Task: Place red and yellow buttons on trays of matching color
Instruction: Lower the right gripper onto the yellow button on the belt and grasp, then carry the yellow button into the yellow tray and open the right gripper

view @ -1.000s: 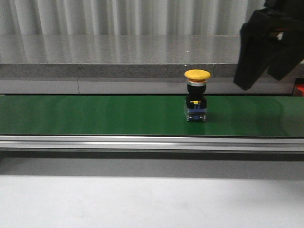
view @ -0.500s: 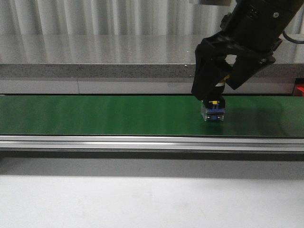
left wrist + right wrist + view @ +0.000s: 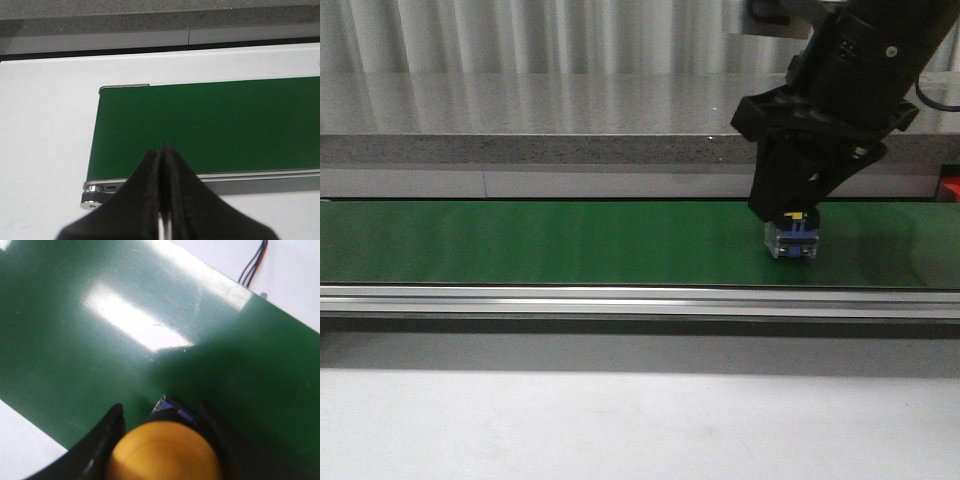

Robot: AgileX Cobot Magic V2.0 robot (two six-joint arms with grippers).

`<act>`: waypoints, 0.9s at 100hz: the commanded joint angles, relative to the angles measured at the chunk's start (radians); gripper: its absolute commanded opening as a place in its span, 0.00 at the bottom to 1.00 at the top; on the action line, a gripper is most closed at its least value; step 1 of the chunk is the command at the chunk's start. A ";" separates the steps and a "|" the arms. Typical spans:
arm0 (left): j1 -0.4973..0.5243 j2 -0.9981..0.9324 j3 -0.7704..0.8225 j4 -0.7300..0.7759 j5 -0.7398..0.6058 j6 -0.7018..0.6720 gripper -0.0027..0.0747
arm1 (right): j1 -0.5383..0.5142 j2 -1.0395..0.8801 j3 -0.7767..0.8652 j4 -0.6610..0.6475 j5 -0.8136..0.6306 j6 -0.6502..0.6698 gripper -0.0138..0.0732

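Note:
The yellow button stands upright on the green conveyor belt (image 3: 520, 245); in the front view only its clear and blue base (image 3: 790, 240) shows below my right gripper (image 3: 790, 215). From the right wrist its yellow cap (image 3: 165, 452) fills the space between the fingers. My right gripper (image 3: 161, 407) is closed on the button, one finger on each side. My left gripper (image 3: 162, 150) is shut on nothing above the belt's end (image 3: 115, 187). The red button and the trays are out of view.
The belt runs across the table between metal rails (image 3: 620, 300). A grey stone ledge (image 3: 520, 145) lies behind it. A red object (image 3: 950, 188) shows at the far right edge. Dark cables (image 3: 252, 262) lie on the white surface beyond the belt.
The button has ridden the belt to the right. My right arm came down from the upper right, and its fingers now grip the button and hide the cap in the front view.

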 commanded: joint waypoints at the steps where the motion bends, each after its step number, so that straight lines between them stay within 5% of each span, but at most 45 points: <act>1: -0.008 0.002 -0.026 -0.017 -0.073 0.002 0.01 | -0.040 -0.077 -0.051 0.002 0.031 0.069 0.35; 29: -0.008 0.002 -0.026 -0.017 -0.073 0.002 0.01 | -0.239 -0.267 -0.051 -0.196 0.183 0.280 0.35; 53: -0.008 0.002 -0.026 -0.017 -0.073 0.002 0.01 | -0.552 -0.387 -0.024 -0.441 0.182 0.547 0.34; 90: -0.008 0.002 -0.026 -0.017 -0.073 0.002 0.01 | -0.980 -0.395 0.183 -0.538 -0.097 0.854 0.34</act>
